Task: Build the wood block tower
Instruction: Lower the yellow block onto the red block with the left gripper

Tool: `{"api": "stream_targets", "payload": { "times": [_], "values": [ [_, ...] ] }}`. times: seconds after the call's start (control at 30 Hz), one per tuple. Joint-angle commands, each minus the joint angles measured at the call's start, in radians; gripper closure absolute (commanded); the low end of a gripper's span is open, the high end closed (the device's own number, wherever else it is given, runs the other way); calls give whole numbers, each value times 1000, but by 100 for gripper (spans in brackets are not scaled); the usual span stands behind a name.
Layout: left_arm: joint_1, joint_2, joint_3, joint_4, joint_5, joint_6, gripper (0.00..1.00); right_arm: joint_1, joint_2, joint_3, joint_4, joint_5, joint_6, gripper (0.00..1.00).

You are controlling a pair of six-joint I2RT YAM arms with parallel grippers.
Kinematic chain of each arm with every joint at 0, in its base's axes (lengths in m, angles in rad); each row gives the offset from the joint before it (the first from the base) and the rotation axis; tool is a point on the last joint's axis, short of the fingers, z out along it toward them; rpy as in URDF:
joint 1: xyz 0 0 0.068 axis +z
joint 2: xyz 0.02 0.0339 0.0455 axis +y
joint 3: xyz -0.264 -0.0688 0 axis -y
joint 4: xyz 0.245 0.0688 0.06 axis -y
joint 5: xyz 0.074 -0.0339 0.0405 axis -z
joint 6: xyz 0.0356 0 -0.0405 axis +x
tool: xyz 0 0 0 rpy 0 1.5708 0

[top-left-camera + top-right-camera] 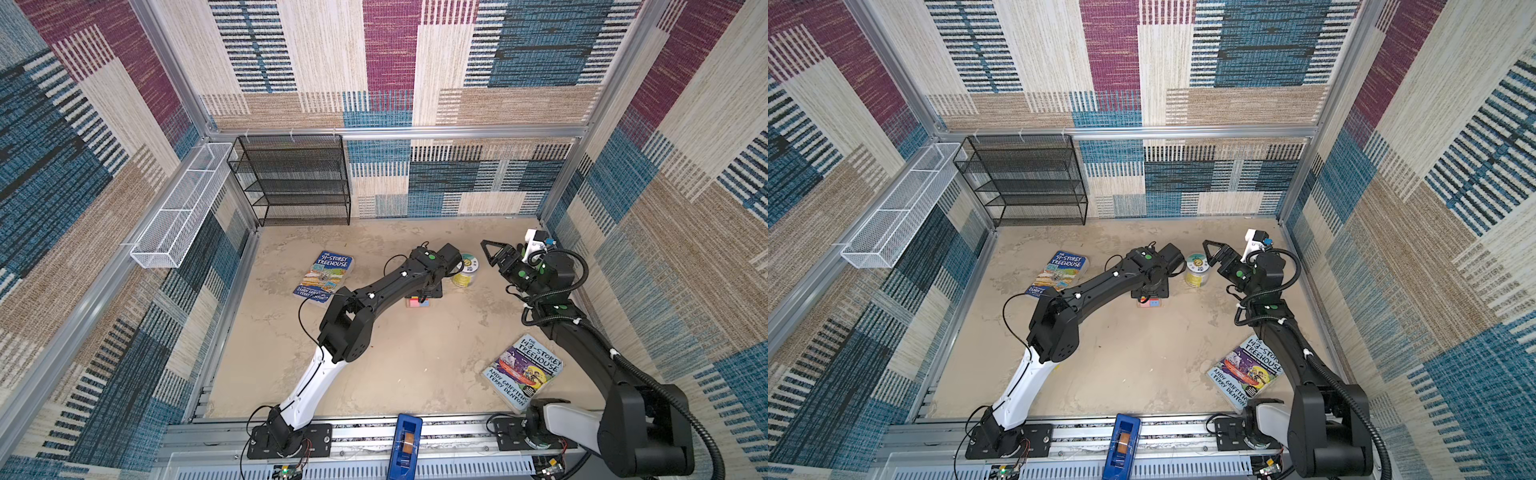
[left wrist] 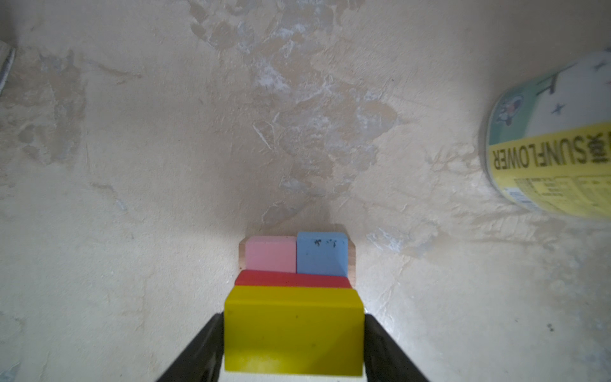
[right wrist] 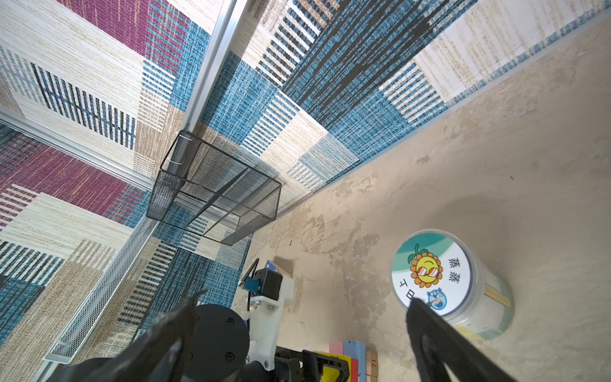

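Left wrist view: left gripper [image 2: 293, 319] clamps 1 yellow block [image 2: 292, 340] endwise, long axis parallel to red block [image 2: 292, 279] just beneath; right gripper [image 1: 492, 251] spread wide, empty, farther off.

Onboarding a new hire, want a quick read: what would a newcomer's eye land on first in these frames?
First, the loud patchwork carpet walls in maroon, blue and beige around the whole cell. Then, mid-table, the left arm with its jaws clamped on a yellow block over the small red, pink and blue stack. A sunflower jar stands to the right of the stack, one Treehouse paperback lies to its left, and a second paperback lies front right.
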Motion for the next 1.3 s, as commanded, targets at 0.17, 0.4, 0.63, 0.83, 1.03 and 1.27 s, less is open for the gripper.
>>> {"api": "stream_targets", "payload": {
  "times": [0.17, 0.4, 0.63, 0.83, 1.03, 1.27],
  "values": [
    [-1, -4, 0, 0, -28, 17, 31, 1, -5, -4, 23, 4, 9, 0],
    [-1, -5, -2, -1, -30, 19, 32, 1, -5, -4, 24, 4, 11, 0],
    [-1, -1, 0, -2, -27, 24, 30, 1, -6, -3, 24, 4, 11, 0],
    [-1, 0, 2, -2, -28, 27, 28, 1, -6, 0, 23, 3, 10, 0],
    [-1, -1, 2, -1, -31, 30, 29, 2, -6, 1, 23, 2, 9, 0],
    [-1, -1, 2, -2, -31, 31, 30, 1, -5, 3, 23, 2, 9, 0]
  ]
}}
